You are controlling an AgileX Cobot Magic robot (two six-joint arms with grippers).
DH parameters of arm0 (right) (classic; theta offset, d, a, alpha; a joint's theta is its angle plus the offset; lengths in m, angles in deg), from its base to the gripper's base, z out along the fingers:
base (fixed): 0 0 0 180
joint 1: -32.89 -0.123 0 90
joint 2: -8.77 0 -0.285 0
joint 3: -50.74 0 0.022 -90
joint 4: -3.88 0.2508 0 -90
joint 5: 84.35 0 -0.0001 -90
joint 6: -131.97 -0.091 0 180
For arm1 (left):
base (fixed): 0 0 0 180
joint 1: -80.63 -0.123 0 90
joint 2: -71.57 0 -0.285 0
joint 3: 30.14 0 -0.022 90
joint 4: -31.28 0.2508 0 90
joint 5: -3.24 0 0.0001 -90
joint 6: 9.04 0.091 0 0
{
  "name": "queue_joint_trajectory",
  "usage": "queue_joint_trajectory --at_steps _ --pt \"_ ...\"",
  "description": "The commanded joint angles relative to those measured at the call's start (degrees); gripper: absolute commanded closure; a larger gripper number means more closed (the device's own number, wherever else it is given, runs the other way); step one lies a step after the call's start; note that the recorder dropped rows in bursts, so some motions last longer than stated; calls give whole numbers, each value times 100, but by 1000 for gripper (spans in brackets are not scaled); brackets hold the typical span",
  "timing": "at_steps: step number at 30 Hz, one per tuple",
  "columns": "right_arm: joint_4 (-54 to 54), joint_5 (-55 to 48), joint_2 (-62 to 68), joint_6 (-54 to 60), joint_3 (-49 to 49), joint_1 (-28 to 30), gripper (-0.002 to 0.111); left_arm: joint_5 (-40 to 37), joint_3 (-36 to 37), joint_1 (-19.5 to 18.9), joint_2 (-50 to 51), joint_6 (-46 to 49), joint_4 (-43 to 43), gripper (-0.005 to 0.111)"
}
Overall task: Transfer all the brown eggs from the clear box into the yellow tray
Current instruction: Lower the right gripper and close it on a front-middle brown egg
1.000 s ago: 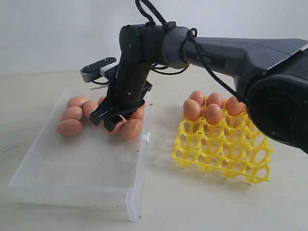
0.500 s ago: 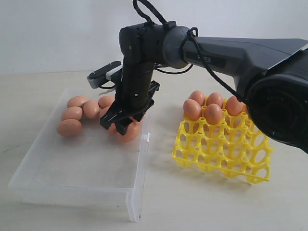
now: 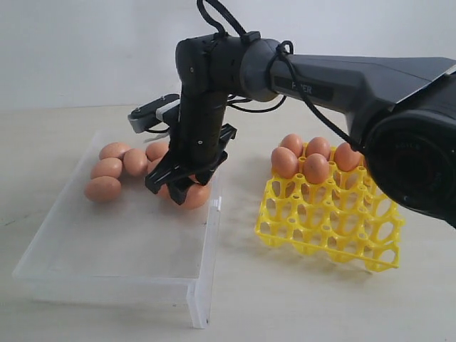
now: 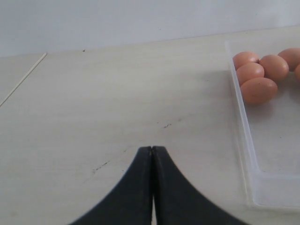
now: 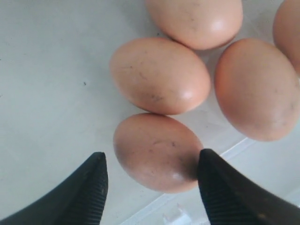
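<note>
my right pincer [image 3: 174, 188] hangs wide open inside the clear box [image 3: 203, 246], one jaw on each side of a brown egg [image 5: 154, 152] near the box's wall, with no grip on it. other brown eggs [image 3: 117, 167] lie clustered at the far end of the box. five more sit in the far cups of the yellow tray [image 3: 335, 228], beside the box on the table [image 4: 93, 103]. my left pincer [image 4: 152, 157] is closed tight and empty over bare table just outside the box.
</note>
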Motion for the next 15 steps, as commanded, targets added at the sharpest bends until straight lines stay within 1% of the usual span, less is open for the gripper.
queue_joint_trajectory --at_steps 1,5,11,15 --pt "41 -44 14 10 -13 -46 52 -7 -23 34 -32 -12 -39 107" --pt "-193 49 143 123 -13 -46 52 -7 -23 34 -32 -12 -39 107" --pt "-566 457 266 249 -13 -46 52 -7 -23 34 -32 -12 -39 107" --pt "-566 734 266 372 -13 -46 52 -7 -23 34 -32 -12 -39 107"
